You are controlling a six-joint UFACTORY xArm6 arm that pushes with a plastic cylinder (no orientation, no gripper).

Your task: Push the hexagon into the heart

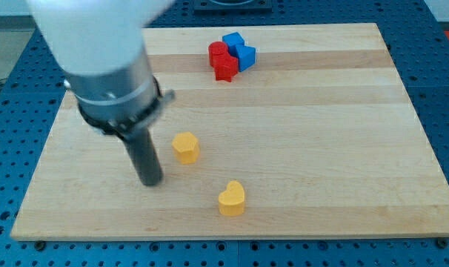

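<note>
Six blocks are counted on the table [321,148]. Two are yellow: one hexagon [185,147] and one heart [231,198]. Two red blocks [223,61] and two blue blocks [239,50] are also seen.

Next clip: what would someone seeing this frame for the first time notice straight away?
The big pale arm housing fills the view's top left, and its dark rod drops to my tip, resting just left of the yellow hexagon without clearly touching it. The yellow heart sits apart, lower right of the hexagon. Near the board's top edge, two red blocks and two blue blocks huddle together.
</note>
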